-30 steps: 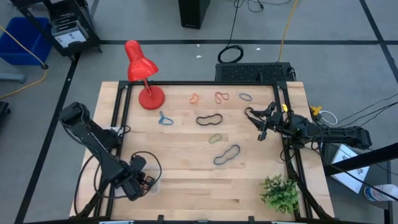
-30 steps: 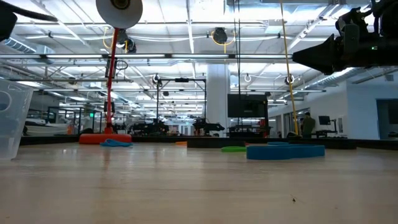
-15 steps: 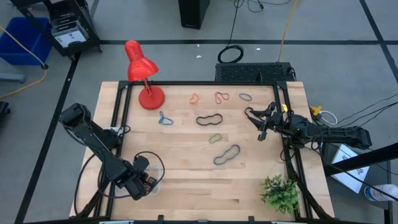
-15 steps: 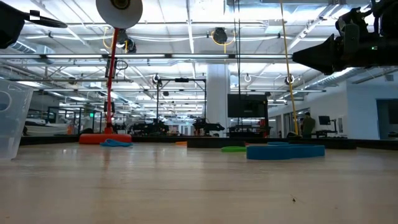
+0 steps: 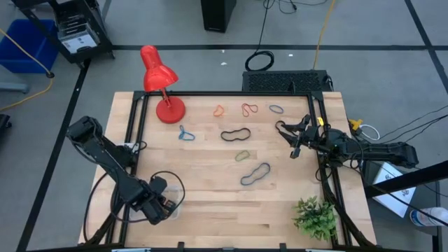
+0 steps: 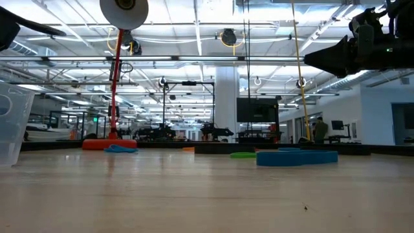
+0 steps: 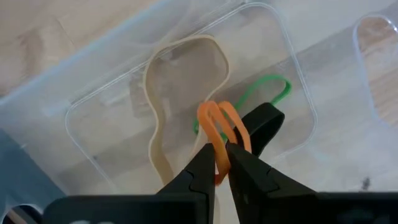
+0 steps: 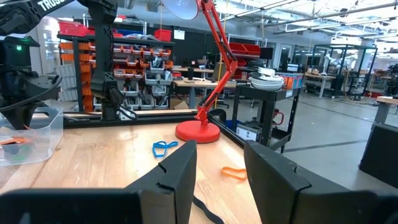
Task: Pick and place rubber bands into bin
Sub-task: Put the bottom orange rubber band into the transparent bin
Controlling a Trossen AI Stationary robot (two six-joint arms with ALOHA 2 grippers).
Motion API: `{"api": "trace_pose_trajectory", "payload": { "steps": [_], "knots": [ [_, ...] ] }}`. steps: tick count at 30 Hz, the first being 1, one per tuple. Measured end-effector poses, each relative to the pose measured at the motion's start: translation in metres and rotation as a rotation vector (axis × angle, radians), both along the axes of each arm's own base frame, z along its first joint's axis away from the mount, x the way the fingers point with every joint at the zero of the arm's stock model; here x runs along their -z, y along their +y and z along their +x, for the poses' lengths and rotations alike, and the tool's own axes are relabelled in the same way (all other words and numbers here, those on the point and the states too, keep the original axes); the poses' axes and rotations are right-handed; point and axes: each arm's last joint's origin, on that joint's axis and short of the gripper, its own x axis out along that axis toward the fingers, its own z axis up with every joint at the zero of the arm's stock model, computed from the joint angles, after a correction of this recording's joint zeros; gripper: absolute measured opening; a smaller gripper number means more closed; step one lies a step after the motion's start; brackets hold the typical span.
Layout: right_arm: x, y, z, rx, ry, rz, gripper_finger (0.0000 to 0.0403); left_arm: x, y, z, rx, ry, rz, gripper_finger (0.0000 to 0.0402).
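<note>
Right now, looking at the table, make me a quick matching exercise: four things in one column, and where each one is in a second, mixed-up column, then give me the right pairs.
Column one:
1. orange rubber band
2. tan rubber band
3. red lamp
4. potted plant

Column two:
A. lying inside the clear bin
B. near corner of the table on the right arm's side
C. between the left gripper fingers, over the bin
D. far part of the table on the left arm's side

Pairs: 1-C, 2-A, 3-D, 4-B
</note>
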Motion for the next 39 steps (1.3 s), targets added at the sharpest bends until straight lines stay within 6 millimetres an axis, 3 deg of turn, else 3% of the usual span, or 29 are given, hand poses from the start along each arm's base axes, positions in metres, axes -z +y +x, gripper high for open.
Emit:
{"api": "trace_pose_trajectory", "payload": {
  "steps": [11,20,25,39],
  "knots": [
    [0.000,0.000,0.000,0.000,0.000,0.000,0.0130,0.000,0.000,0.000,0.006,-0.004,-0.003,0.0058],
    [0.000,0.000,0.000,0.000,0.000,0.000,0.0130,-0.001,-0.003,0.003,0.061,-0.030,-0.037,0.0179],
    [0.000,0.000,0.000,0.000,0.000,0.000,0.0130,-0.005,-0.004,0.002,0.132,-0.044,-0.074,0.0218],
    [0.000,0.000,0.000,-0.001,0.000,0.000,0.0130,-0.021,0.008,-0.010,0.107,-0.020,-0.074,0.0230]
  ]
}}
